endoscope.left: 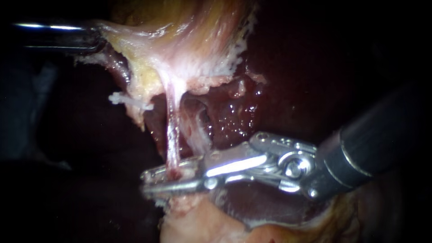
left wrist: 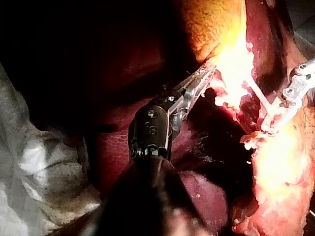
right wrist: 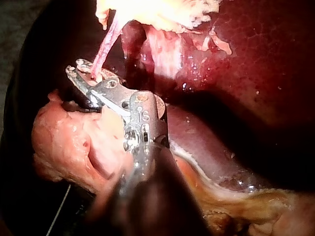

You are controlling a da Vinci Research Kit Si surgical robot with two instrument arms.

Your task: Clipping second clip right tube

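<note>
Nearest: right instrument (endoscope.left: 152, 181), in from the right, jaws closed across the thin pink tube (endoscope.left: 172, 130) low down, just above a pale tissue mound (endoscope.left: 198, 222). Tube taut, running up to the gallbladder (endoscope.left: 180, 45). A white clip (endoscope.left: 130, 102) left of it, apart. Wet red liver (endoscope.left: 234, 110) behind. Farthest: left instrument (endoscope.left: 95, 38), jaws clamped on the gallbladder's edge.

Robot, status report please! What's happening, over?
Left instrument shut on gallbladder. Right instrument shut on tube. Second tube already cut. Nothing blocking.
</note>
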